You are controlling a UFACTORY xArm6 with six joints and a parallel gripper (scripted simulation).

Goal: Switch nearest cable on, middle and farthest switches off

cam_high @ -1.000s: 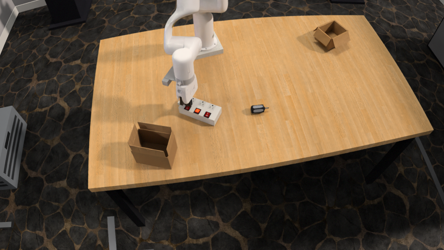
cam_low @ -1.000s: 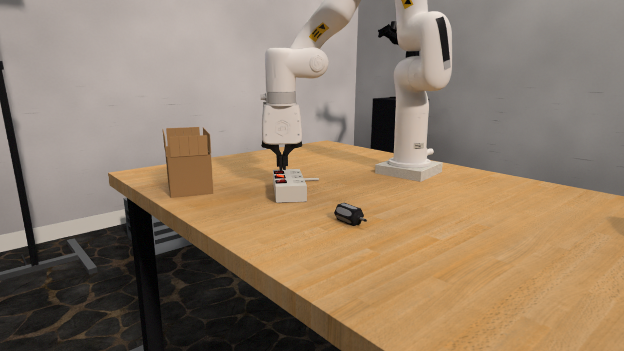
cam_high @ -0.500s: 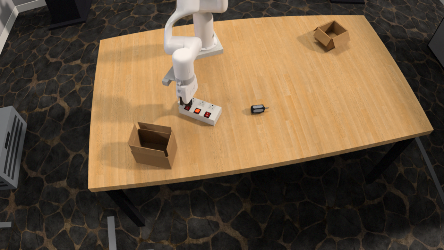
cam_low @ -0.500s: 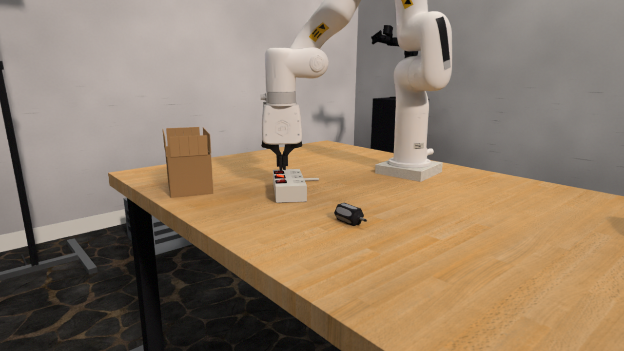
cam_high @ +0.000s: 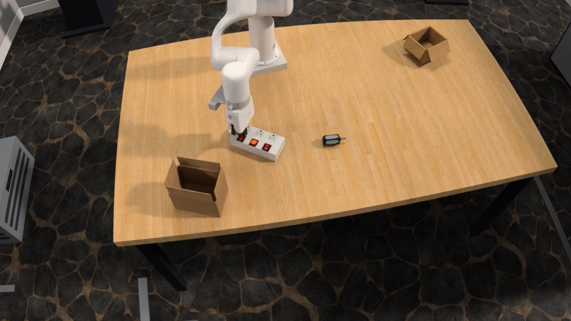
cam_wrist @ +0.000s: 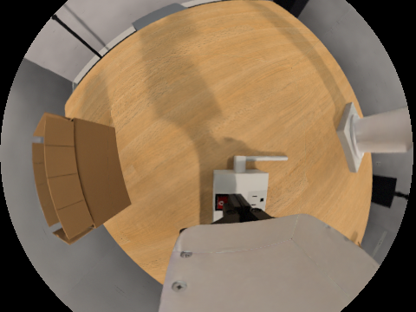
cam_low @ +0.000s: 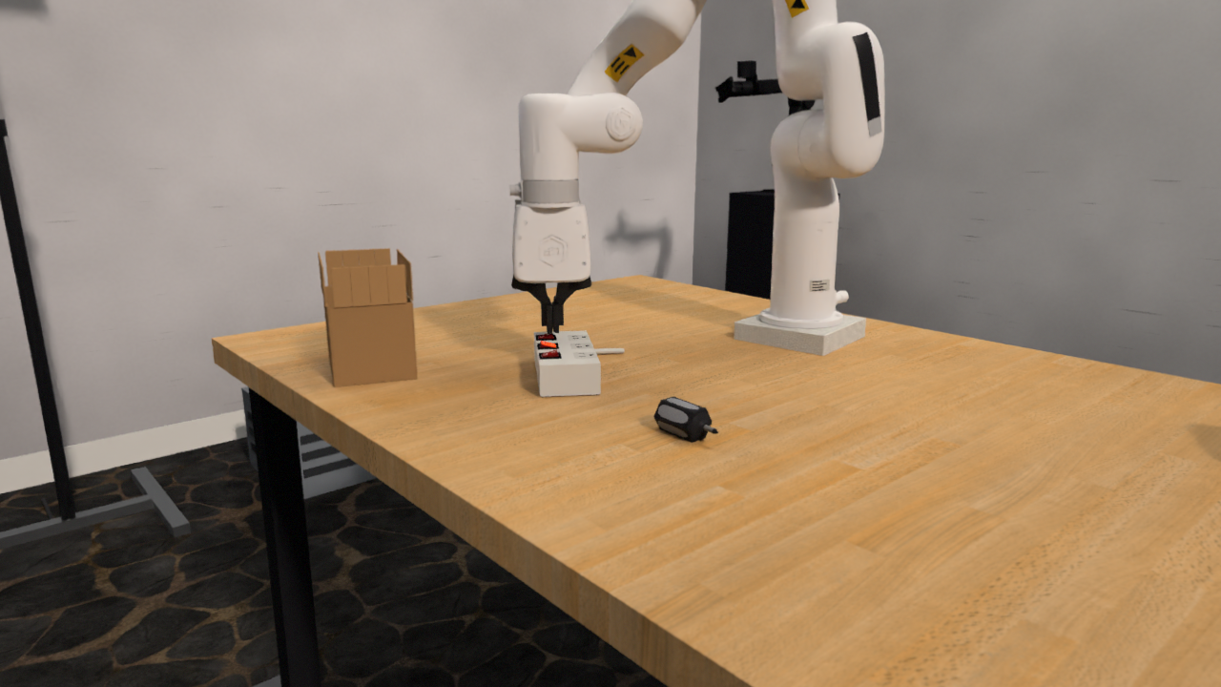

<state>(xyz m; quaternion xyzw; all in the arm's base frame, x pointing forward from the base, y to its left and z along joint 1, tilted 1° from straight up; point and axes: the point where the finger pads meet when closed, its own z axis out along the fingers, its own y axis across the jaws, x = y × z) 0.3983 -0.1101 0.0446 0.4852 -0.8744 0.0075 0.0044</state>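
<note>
A white power strip (cam_high: 257, 142) lies the right way up on the wooden table, with three red rocker switches in a row. Its short cable stub (cam_low: 610, 350) leaves the end under my arm; it also shows in the wrist view (cam_wrist: 266, 159). My gripper (cam_high: 236, 132) is shut and empty, pointing straight down with its fingertips at the switch nearest the cable (cam_high: 241, 137), which looks dark red in their shadow. The middle switch (cam_high: 253, 141) glows bright orange-red. The switch farthest from the cable (cam_high: 266, 146) shows red. I cannot tell whether the tips touch the switch.
An open cardboard box (cam_high: 196, 185) stands near the strip towards the table's front left. A small black handle-like object (cam_high: 332, 139) lies to the right of the strip. A smaller open box (cam_high: 426, 43) sits at the far right corner. The arm's base (cam_high: 267, 59) stands behind the strip.
</note>
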